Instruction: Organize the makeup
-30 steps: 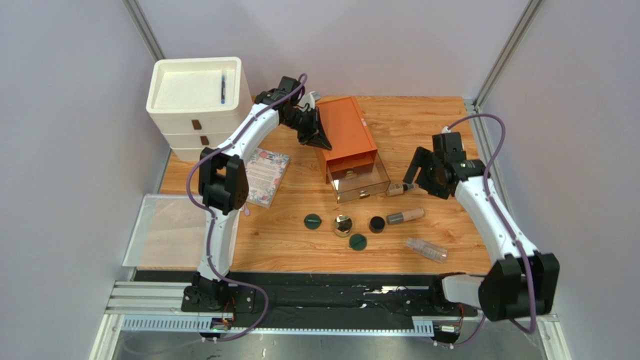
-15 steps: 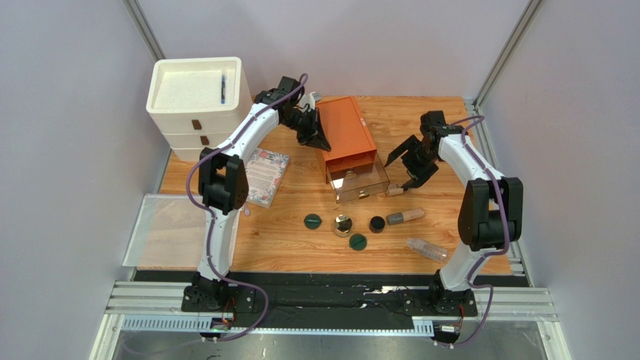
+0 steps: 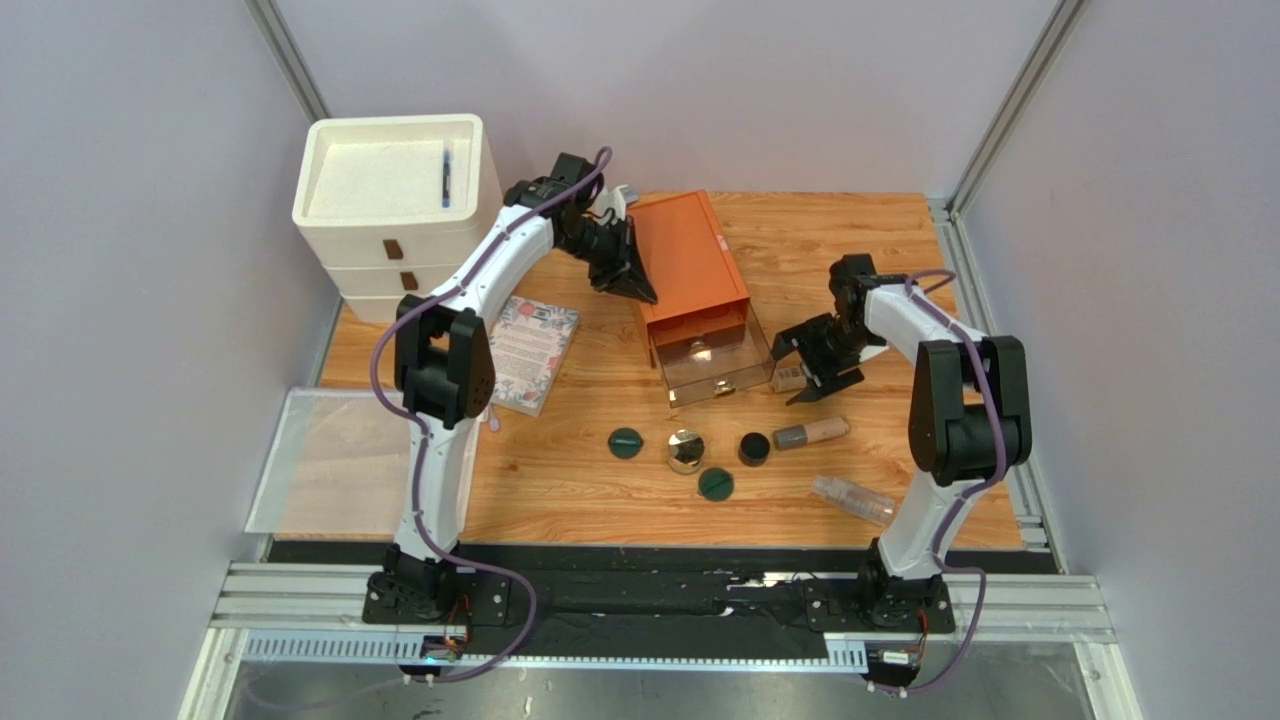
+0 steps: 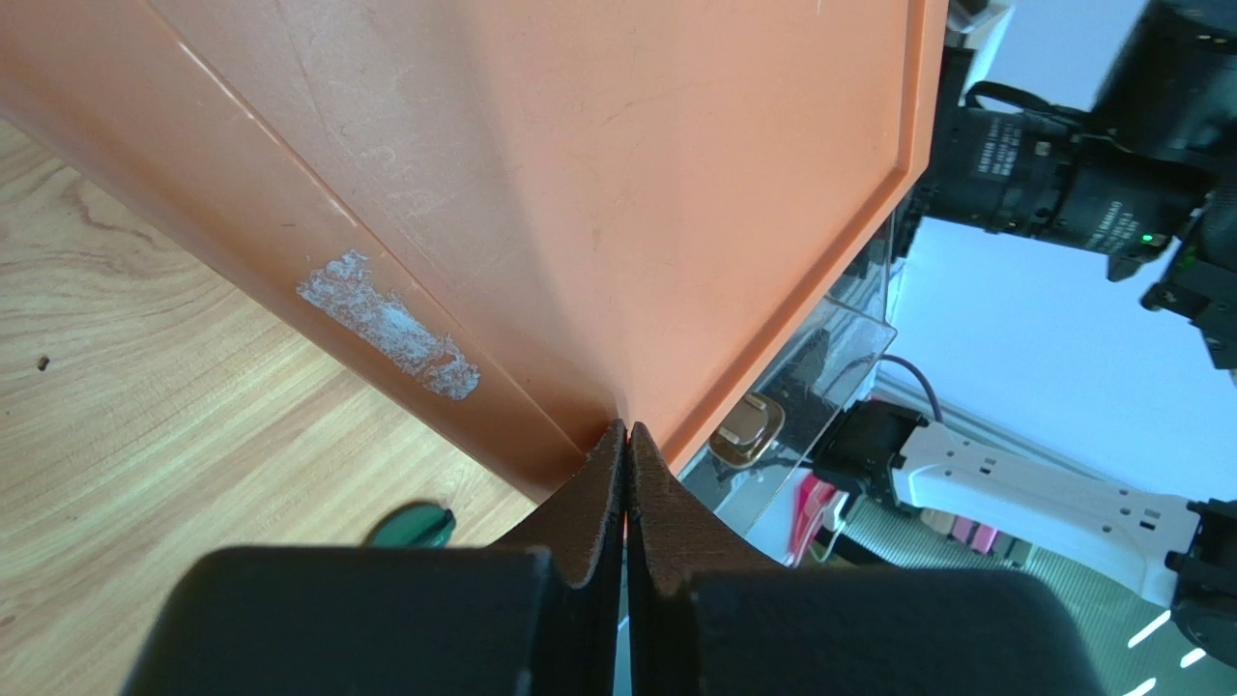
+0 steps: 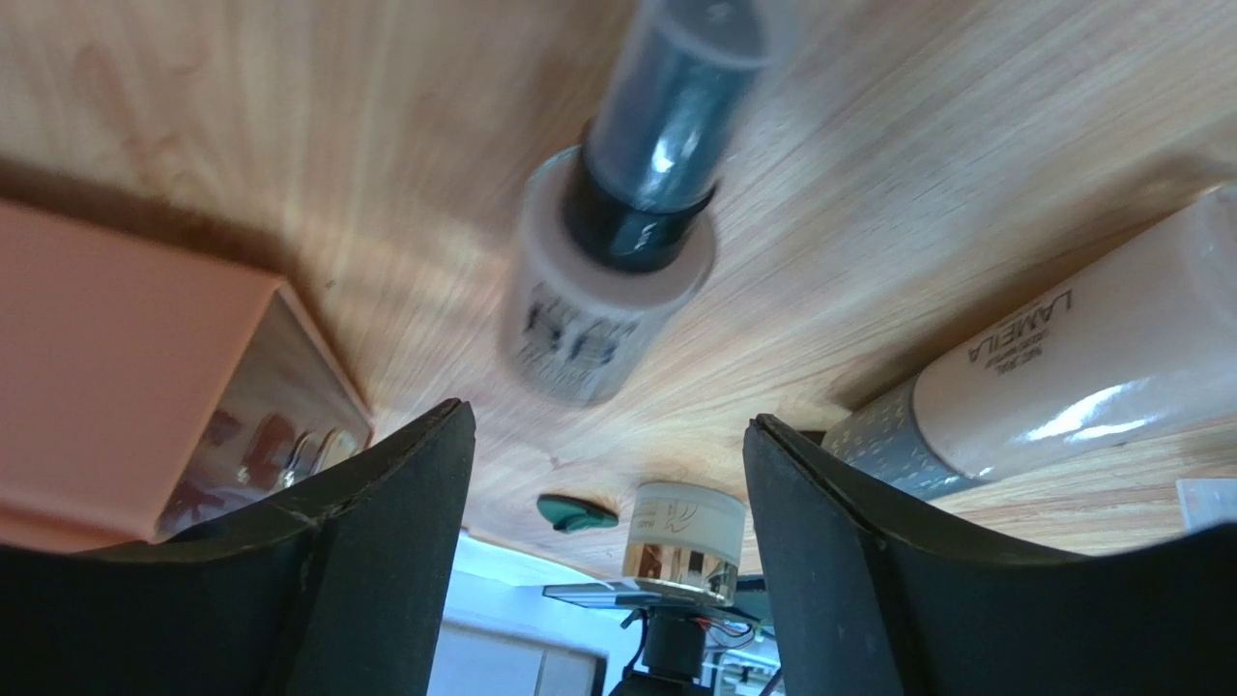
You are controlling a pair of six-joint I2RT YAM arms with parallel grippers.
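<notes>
The makeup lies on the wooden table in front of the orange-brown drawer box (image 3: 688, 267): two dark green compacts (image 3: 625, 443) (image 3: 715, 483), a gold-rimmed compact (image 3: 687, 450), a black jar (image 3: 753, 447), a beige tube (image 3: 812, 434) and a clear bottle (image 3: 854, 500). A second small dark-capped tube (image 3: 787, 380) lies beside the open clear drawer (image 3: 721, 365). My right gripper (image 3: 803, 374) is open and low over this tube (image 5: 625, 261), fingers either side, not touching. My left gripper (image 3: 628, 281) is shut and empty, its tips (image 4: 627, 431) against the box's left edge (image 4: 581, 218).
A white drawer stack (image 3: 394, 195) with a blue pen (image 3: 446, 176) on top stands at the back left. A floral notebook (image 3: 529, 353) lies beside it. A clear tray (image 3: 323, 458) sits at the table's left edge.
My right arm has swung in from the right and lowered its open gripper to the small tube beside the drawer. The left arm has stayed at the box.
</notes>
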